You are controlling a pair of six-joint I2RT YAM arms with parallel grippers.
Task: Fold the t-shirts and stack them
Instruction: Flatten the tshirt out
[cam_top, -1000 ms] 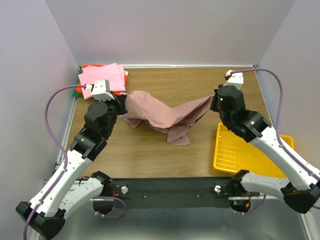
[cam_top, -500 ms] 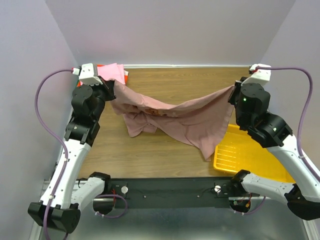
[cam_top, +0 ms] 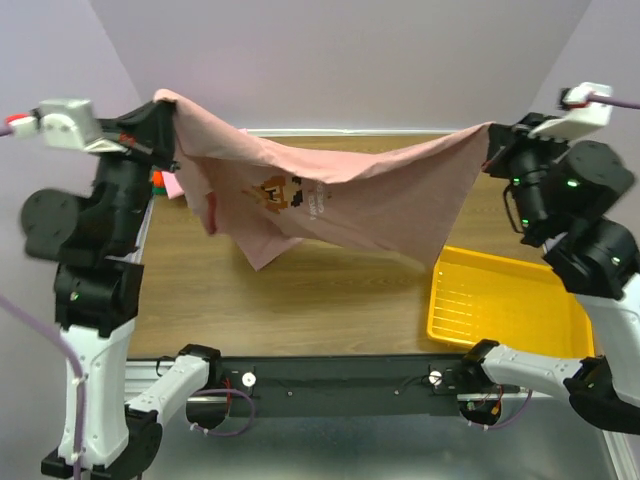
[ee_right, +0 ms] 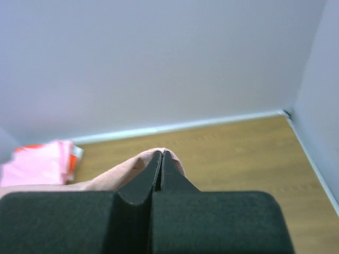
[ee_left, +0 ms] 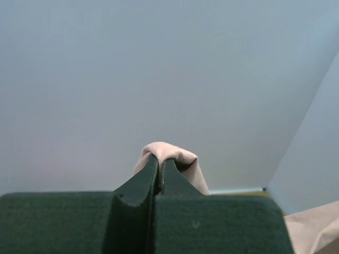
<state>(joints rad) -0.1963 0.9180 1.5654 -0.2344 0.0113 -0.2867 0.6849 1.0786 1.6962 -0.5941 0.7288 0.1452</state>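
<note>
my left gripper (ee_left: 160, 161) has its fingers pressed together on a bunched edge of the mauve-pink t-shirt (cam_top: 380, 200), and my right gripper (ee_right: 160, 154) pinches another edge the same way. the shirt hangs stretched between them above the table (cam_top: 300, 310), pixel print (cam_top: 275, 190) showing left of centre, a loose flap drooping below it. folded pink shirts (ee_right: 37, 166) lie in the far left corner; the yellow tray (cam_top: 500, 310) sits near right
</note>
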